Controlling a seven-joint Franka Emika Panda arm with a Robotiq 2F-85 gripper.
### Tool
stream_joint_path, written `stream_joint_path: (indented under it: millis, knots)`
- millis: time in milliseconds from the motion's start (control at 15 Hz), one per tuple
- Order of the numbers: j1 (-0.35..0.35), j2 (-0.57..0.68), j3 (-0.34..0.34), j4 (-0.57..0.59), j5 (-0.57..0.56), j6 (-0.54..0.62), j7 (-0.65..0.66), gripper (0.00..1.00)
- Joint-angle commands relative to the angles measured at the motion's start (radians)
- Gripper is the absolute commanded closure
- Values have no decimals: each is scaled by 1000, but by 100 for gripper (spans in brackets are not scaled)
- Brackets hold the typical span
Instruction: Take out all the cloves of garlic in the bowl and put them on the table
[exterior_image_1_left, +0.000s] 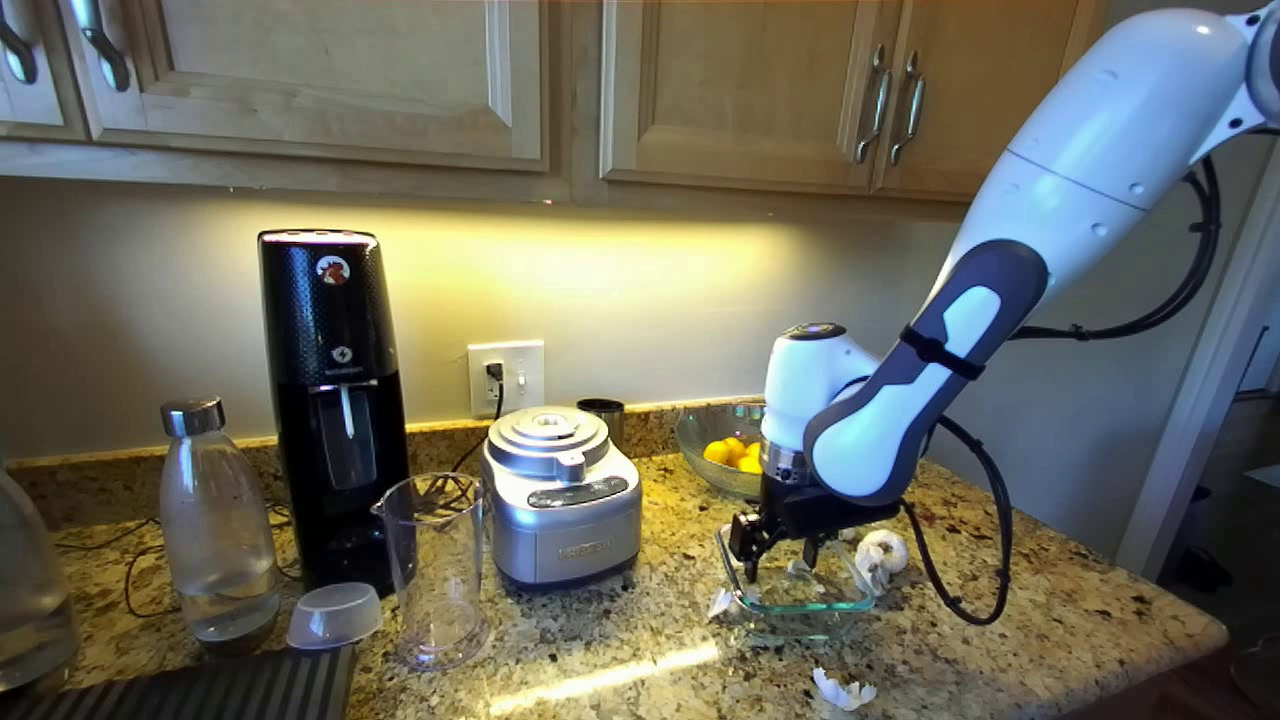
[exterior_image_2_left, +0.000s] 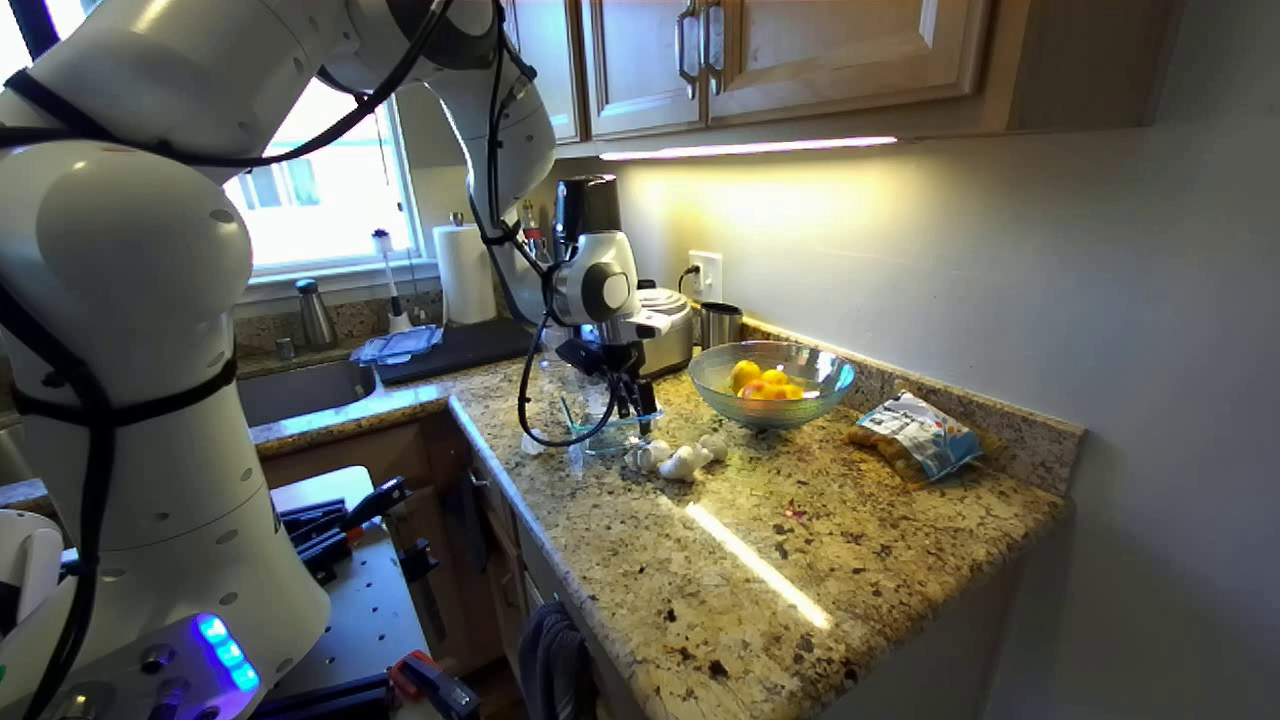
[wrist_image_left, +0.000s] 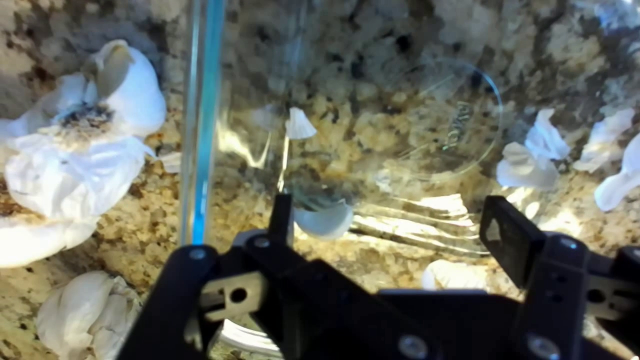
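Lying in the bowl (wrist_image_left: 206, 125): one whitish clove (wrist_image_left: 327, 221), left end meeting a fingertip (wrist_image_left: 282, 212) in the wrist view, contact unclear
Second lump (wrist_image_left: 454, 274): partly hidden by the gripper (wrist_image_left: 387, 207), inside or outside unclear
Bowl's lettering (wrist_image_left: 455, 126): too faint to read
Jaws: spread, aimed down over the bowl
Garlic bulb (wrist_image_left: 85, 170): on the table (exterior_image_2_left: 850, 540), cut off by wrist view's edge
Arm (exterior_image_1_left: 1080, 160): slanting down to an upright wrist
Silver appliance (exterior_image_1_left: 565, 520): front lettering blurred

Hangs with black two-fingered pincer (wrist_image_left: 387, 200) spread over a clear, blue-green-rimmed glass bowl (wrist_image_left: 206, 125); has a whitish, crescent-shaped garlic clove (wrist_image_left: 325, 222) near one side of the gap and knobbly white garlic bulbs (wrist_image_left: 75, 172) beside the bowl on speckled brown-and-beige granite tabletop (wrist_image_left: 150, 215).
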Motion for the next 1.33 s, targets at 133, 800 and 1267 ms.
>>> stream_joint_path:
  millis: [133, 800, 1267]
  knots:
    - [-30, 13, 28, -3, 17, -19, -19, 14]
    - [-36, -16, 70, -21, 35, -18, -27, 21]
    - [5, -22, 38, -21, 40, -13, 46, 46]
